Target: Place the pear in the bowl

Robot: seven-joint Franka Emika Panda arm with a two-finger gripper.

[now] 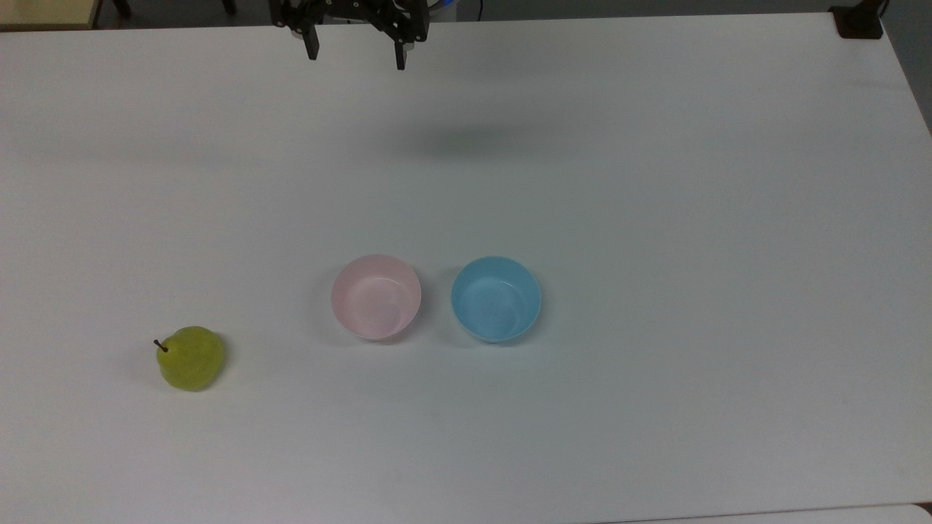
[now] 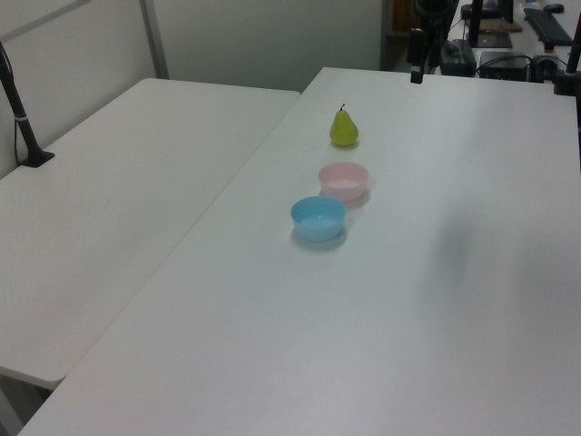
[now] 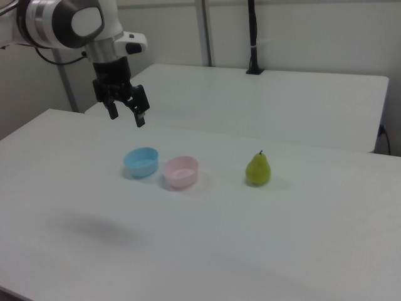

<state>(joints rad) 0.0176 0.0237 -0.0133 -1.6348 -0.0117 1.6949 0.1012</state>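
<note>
Top view: fingers (image 1: pixel 356 57) spread and empty at 12 o'clock edge of the white bench (image 1: pixel 655 182), arm cut off by the frame; pear (image 1: pixel 191 357) lies well apart twd 7 o'clock from them, stem at its 10 o'clock, w/ pink bowl (image 1: pixel 376 296) btwn pear and blue bowl (image 1: pixel 496 298). Left view: pear (image 2: pixel 343 127) stands upright, long axis vertical, just beyond pink bowl (image 2: pixel 343 181) at its 12 o'clock; a dark bit near the far edge is hard to make out. Right view: fingers (image 3: pixel 128 116) hang apart high over the bench, pear (image 3: pixel 257 169) twd 4 o'clock from them, past both bowls, but the straight approach passes clear of the bowls.
</note>
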